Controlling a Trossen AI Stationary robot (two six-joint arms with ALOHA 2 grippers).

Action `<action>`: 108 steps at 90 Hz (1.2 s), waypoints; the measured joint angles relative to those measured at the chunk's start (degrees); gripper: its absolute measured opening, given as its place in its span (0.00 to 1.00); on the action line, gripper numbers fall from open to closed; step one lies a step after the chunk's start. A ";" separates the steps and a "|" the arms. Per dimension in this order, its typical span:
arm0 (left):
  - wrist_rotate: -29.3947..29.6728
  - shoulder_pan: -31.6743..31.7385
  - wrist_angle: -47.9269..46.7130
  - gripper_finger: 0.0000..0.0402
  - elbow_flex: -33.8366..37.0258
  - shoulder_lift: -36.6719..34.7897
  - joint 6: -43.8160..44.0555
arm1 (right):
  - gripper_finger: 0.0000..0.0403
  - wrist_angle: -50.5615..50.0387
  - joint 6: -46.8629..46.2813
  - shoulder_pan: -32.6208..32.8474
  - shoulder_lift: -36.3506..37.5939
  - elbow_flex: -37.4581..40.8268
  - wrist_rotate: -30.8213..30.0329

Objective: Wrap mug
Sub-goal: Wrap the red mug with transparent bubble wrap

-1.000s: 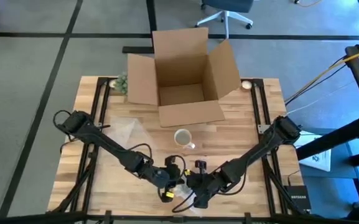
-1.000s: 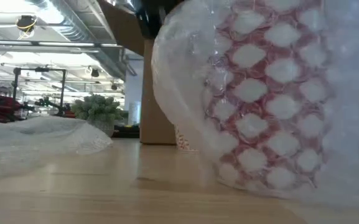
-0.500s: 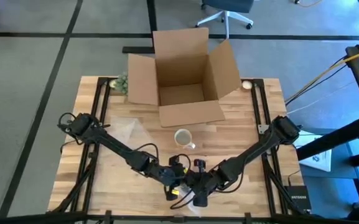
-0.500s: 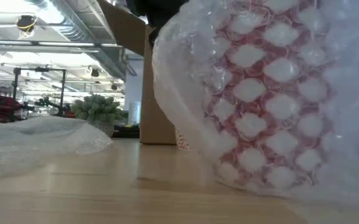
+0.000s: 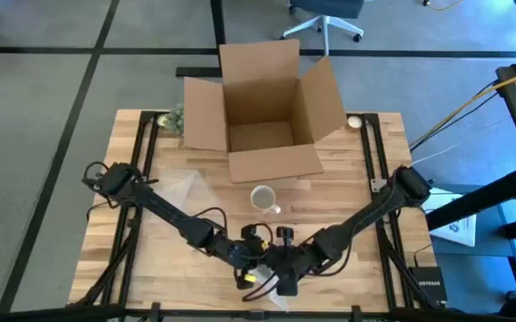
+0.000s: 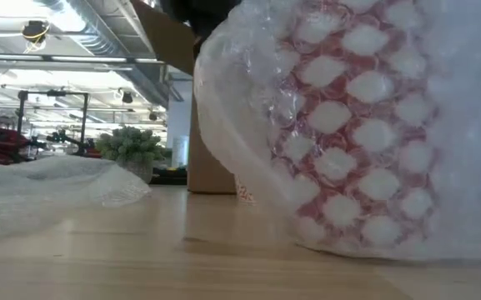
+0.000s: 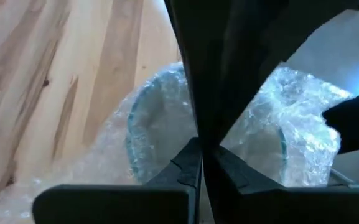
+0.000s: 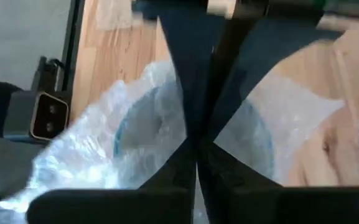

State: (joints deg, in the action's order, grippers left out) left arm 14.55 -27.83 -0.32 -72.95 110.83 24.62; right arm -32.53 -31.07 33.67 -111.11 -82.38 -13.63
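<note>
A red mug wrapped in bubble wrap [image 6: 365, 142] stands close to the table's near edge, its base on the wood. In both wrist views the wrap [image 7: 154, 124] [image 8: 98, 149] covers a round rim. My left gripper [image 5: 256, 266] and my right gripper [image 5: 280, 273] meet tip to tip above it, both shut. A second, cream mug [image 5: 262, 197] stands bare at the table's middle, in front of the box. My left gripper is shut over the wrapped mug's opening, on the bubble wrap near the rim [image 7: 167, 106], slanting down from the table's left. Its own fingers hide the exact spot and the number of layers. My right gripper is shut at the same place, on the wrap by the rim [image 8: 160, 118], slanting down from the table's right. The fingers cover the point of contact.
An open cardboard box [image 5: 262, 112] stands at the far middle, with a small plant [image 5: 175, 118] at its left. A loose sheet of bubble wrap [image 5: 181, 186] lies on the left half of the table. The table's near edge is right beside the grippers.
My left gripper has moved toward the table's right, closing up to my right gripper. The wrapped mug has shifted a little and tilted slightly, staying on the table.
</note>
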 joint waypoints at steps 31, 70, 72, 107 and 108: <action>0.02 0.02 3.74 0.00 -0.01 0.17 -0.21 | 0.00 -0.89 0.31 -0.37 -1.57 0.21 7.11; -0.19 0.15 4.25 0.00 -0.08 0.17 -0.61 | 0.00 -8.52 3.59 -0.40 -1.29 -4.37 11.51; -0.10 0.15 4.26 0.00 -0.06 0.17 -0.62 | 0.00 -9.31 3.87 -0.30 -0.98 -5.13 11.44; -0.44 0.07 3.38 0.00 -0.02 -0.80 -0.92 | 0.34 -22.88 13.31 4.22 1.92 -17.89 6.55; -0.44 0.07 3.39 0.00 -0.02 -0.81 -0.92 | 0.35 -22.81 13.38 4.36 1.94 -17.85 6.49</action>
State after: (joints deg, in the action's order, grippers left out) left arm 14.10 -27.76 3.07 -72.97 110.02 23.70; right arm -55.34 -17.68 38.03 -109.17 -100.23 -7.14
